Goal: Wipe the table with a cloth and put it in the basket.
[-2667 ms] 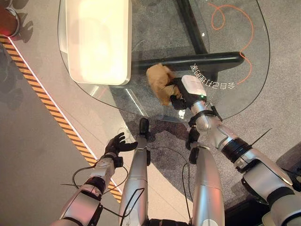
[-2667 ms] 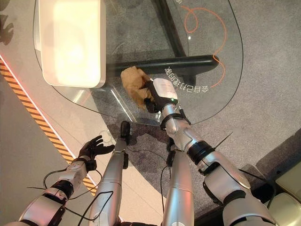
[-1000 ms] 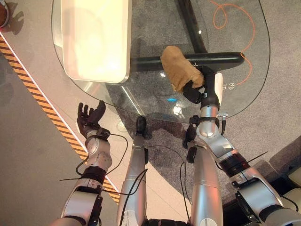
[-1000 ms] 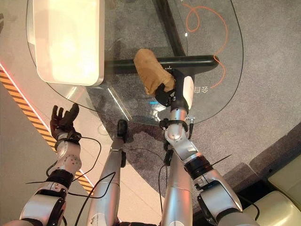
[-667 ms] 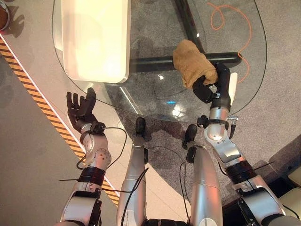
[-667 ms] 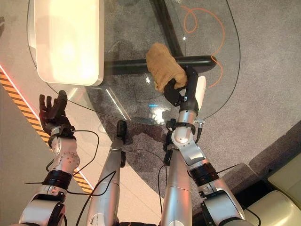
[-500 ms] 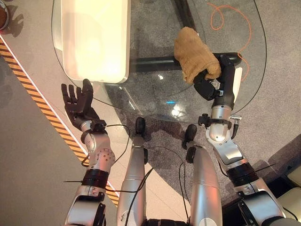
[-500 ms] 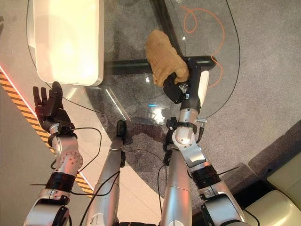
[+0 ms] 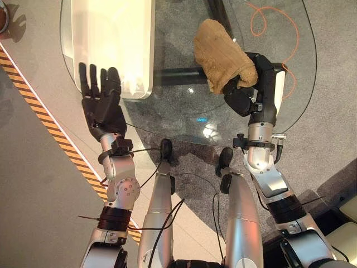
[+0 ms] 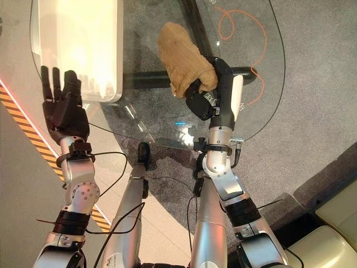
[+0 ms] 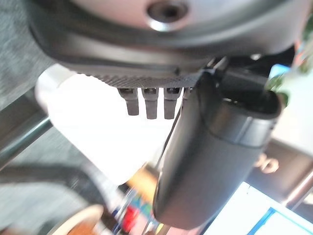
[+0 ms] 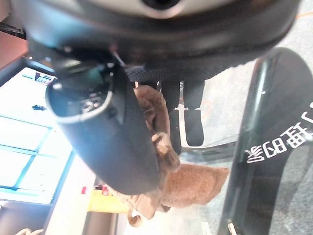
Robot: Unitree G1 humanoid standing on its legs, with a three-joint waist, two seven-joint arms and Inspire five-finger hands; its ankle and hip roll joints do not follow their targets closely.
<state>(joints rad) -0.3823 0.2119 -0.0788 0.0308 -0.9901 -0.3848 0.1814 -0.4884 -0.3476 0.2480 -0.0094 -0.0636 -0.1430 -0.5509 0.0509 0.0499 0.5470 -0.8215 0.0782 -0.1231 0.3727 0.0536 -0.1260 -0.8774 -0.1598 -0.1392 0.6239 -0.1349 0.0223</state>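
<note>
Cloth (image 9: 222,54) farther up table (image 9: 184,111), in right hand (image 9: 245,92) fingers.

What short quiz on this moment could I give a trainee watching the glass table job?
1. True or false: the right hand grips the tan terry cloth.
2. The open left hand is raised beside which object: A) the white rectangular basket, B) the orange cable?
3. What surface is the cloth held over?

Key: 1 true; 2 A; 3 the round glass table.
</note>
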